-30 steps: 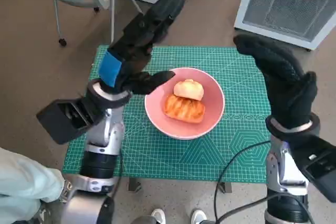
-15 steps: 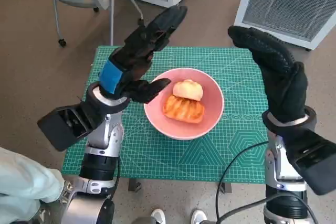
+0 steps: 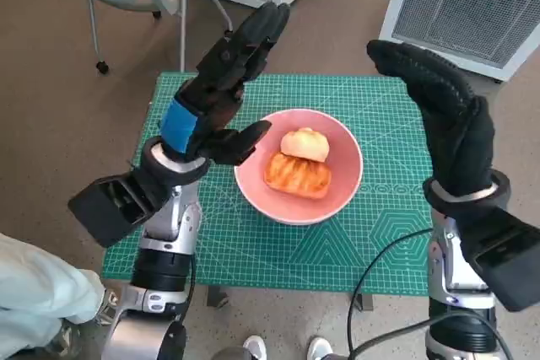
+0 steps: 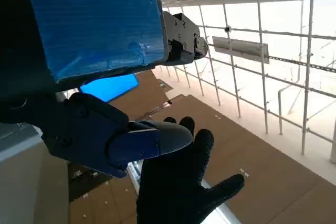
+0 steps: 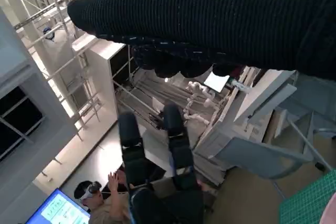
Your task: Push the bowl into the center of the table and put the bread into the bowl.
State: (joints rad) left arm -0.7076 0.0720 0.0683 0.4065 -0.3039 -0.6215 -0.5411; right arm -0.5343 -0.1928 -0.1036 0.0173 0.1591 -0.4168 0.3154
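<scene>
Above bowl (image 3: pixel 299 166), left hand (image 3: pixel 211 99) higher.

My bowl (image 3: pixel 299 166) sits near the middle of the table (image 3: pixel 253 242). In it lie two pieces of bread (image 3: pixel 296 174), one behind the other. My left hand (image 3: pixel 221 90) hangs left of the bowl, my right hand (image 3: pixel 445 120) to its right.
</scene>
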